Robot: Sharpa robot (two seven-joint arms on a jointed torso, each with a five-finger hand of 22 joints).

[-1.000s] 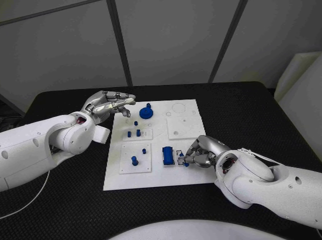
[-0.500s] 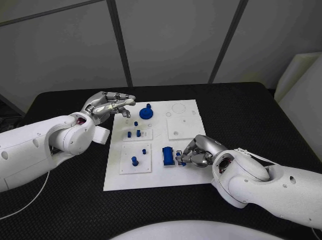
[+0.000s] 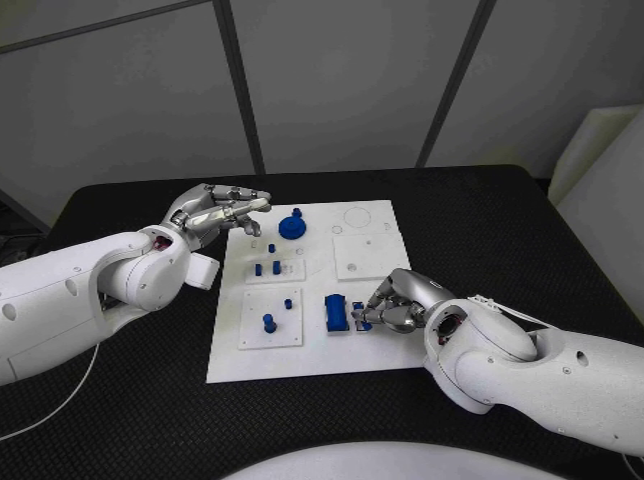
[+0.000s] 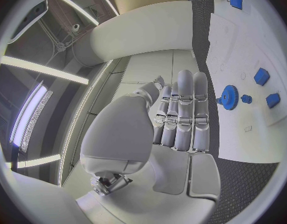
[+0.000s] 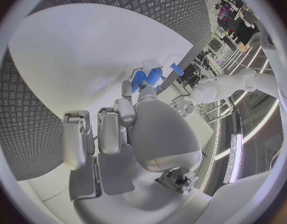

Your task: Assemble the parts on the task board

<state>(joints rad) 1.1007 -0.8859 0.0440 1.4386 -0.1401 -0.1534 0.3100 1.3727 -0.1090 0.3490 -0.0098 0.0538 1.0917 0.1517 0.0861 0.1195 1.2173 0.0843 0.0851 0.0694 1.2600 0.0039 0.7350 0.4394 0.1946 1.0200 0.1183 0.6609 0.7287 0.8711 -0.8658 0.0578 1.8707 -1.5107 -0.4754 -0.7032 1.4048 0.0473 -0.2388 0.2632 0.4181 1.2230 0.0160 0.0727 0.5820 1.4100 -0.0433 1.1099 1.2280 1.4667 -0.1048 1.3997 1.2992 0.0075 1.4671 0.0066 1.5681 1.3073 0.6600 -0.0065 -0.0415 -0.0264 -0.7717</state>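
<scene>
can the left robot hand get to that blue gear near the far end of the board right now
Probably yes. The left robot hand hovers at the task board's far left edge, the blue gear lies just beside it, and nothing stands between them.

I'm looking into a robotics lab: a black bench [image 3: 149, 420] with a textured mat stands against plain grey wall panels [image 3: 337, 80], and long ceiling light strips [image 4: 31, 67] run overhead.

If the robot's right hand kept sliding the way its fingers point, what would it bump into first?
Probably the tall blue block. The right hand points left across the task board, a small blue part at its fingertips. Whether it holds that part is unclear.
</scene>
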